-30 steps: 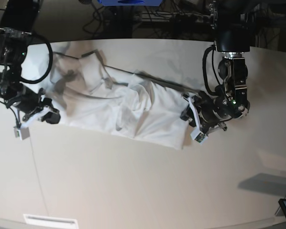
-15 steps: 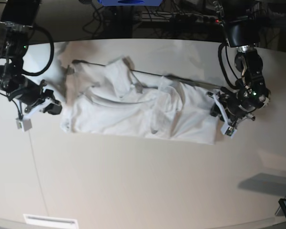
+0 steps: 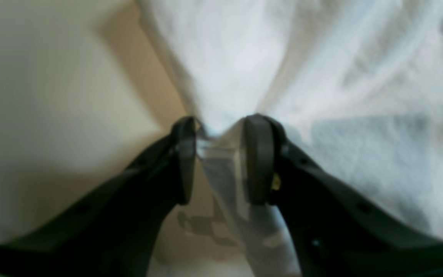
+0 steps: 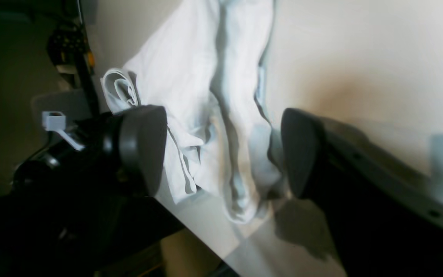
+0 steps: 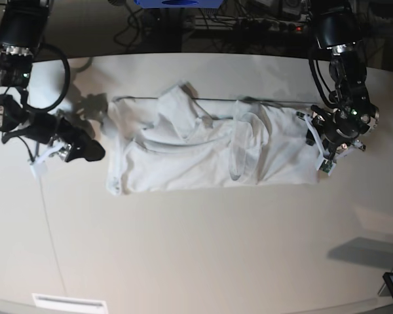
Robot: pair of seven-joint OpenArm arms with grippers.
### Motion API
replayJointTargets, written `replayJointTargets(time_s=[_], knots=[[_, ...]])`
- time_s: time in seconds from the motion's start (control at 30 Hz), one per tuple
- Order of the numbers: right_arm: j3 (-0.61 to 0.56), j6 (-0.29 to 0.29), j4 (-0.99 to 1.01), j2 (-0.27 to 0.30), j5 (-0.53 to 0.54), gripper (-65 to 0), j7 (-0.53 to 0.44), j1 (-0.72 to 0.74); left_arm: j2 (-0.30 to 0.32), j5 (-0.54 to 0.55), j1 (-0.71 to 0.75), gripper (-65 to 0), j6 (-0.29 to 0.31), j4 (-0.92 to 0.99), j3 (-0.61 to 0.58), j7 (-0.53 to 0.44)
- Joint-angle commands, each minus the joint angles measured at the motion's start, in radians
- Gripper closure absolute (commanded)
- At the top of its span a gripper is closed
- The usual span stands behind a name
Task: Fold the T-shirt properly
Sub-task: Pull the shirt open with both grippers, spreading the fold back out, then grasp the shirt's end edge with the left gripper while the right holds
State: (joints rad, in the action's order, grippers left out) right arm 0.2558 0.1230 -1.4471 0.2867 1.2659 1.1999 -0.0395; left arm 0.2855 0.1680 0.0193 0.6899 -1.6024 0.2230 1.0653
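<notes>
Right gripper (image 5: 85, 152) is on the left side of the base view, with its jaws wide apart and nothing between them. It stands just beside the left edge of the T-shirt (image 5: 209, 147) and is not touching the cloth there. In the right wrist view the two dark fingers (image 4: 144, 148) are far from each other, and a bunched end of the white cloth lies on the table (image 5: 196, 248) between them.

Going to the right, the T-shirt lies stretched in a long wrinkled band across the middle of the off-white table, with folds and creases near its centre.

At the right end, the left gripper (image 5: 321, 145) is clamped on the shirt's edge. The left wrist view shows a thin fold of cloth pinched between its fingertips (image 3: 260, 157).
</notes>
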Motion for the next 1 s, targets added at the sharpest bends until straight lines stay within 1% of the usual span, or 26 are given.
replayJointTargets(time_s=[0.0,0.2,0.4,0.5,0.57,0.67,0.77,0.87,0.97], knots=[[0.003,0.007,0.004,0.021,0.028,-45.4,0.001,0.017,0.011,-0.029,0.0,-21.8,0.008,-0.005,0.005,0.039],[-0.005,0.008,0.125,0.024,0.022,-46.1,0.002,0.046,0.011,-0.029,-0.022,-21.8,0.008,-0.003,0.0,0.039],[-0.095,0.008,0.134,0.021,0.022,-46.1,-0.007,0.059,0.011,-0.029,-0.038,-21.8,0.008,-0.006,0.003,0.039],[-0.114,0.008,0.134,0.018,0.022,-46.1,-0.009,0.059,0.01,-0.02,-0.051,-21.8,0.008,-0.016,0.005,0.042],[-0.114,0.008,0.136,0.018,0.022,-46.1,-0.009,0.059,0.01,-0.018,-0.049,-21.8,0.008,-0.063,0.011,0.045],[-0.114,0.007,0.136,0.018,0.022,-46.0,-0.009,0.059,0.004,-0.018,-0.049,-21.8,0.008,-0.14,0.075,0.097],[-0.115,0.007,0.136,0.018,0.022,-46.0,-0.009,0.059,0.004,-0.018,-0.068,-21.8,0.008,-0.201,0.095,0.131],[-0.115,0.007,0.136,0.016,0.022,-46.0,-0.009,0.059,0.013,-0.028,-0.071,-21.8,0.008,-0.246,0.1,0.163],[-0.115,0.007,0.136,0.016,0.022,-45.8,-0.009,0.059,0.039,-0.031,-0.042,-21.8,0.008,-0.25,0.16,0.189]])
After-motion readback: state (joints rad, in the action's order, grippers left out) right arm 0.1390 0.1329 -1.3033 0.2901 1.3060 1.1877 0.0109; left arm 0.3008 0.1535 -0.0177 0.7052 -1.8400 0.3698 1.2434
